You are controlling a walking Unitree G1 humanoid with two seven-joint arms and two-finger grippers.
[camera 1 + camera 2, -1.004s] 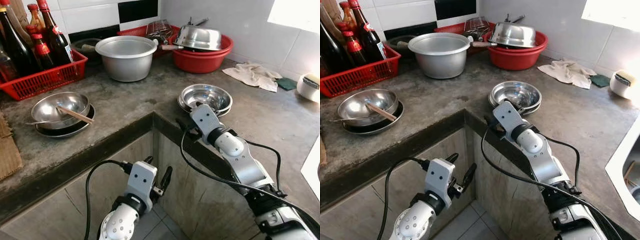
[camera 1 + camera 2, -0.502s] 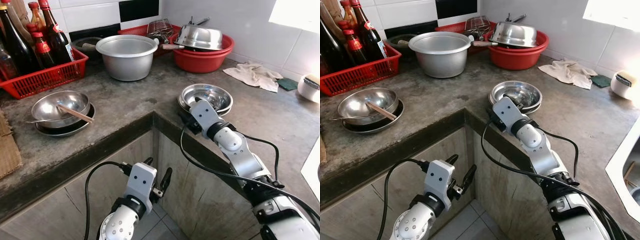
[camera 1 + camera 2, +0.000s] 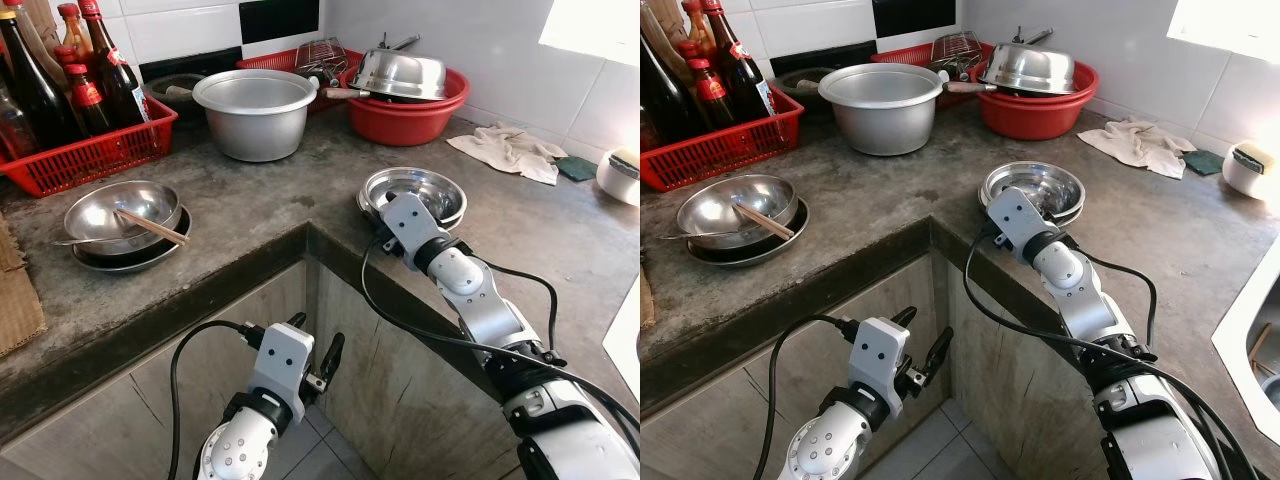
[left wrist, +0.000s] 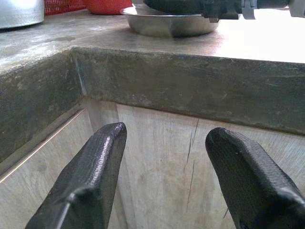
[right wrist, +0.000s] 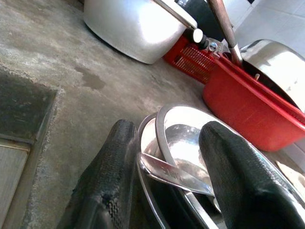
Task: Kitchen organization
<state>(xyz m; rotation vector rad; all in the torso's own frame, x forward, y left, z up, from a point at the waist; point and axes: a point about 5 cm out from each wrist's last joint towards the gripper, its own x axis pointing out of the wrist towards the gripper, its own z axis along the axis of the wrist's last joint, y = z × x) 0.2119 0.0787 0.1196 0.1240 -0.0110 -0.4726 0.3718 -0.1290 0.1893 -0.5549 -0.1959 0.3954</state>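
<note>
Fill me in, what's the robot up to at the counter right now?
The right gripper has reached over the counter edge to the stacked steel bowls near the corner. Its open fingers straddle the near rim, where a spoon handle lies, and nothing is lifted yet. The left gripper hangs open below the counter, idle. The other steel bowl with chopsticks sits untouched further left.

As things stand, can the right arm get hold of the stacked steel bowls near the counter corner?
Probably yes. The right tool is already at the near rim of the stacked steel bowls, its open fingers straddling that rim and a spoon handle lying across it. Nothing blocks the way.
</note>
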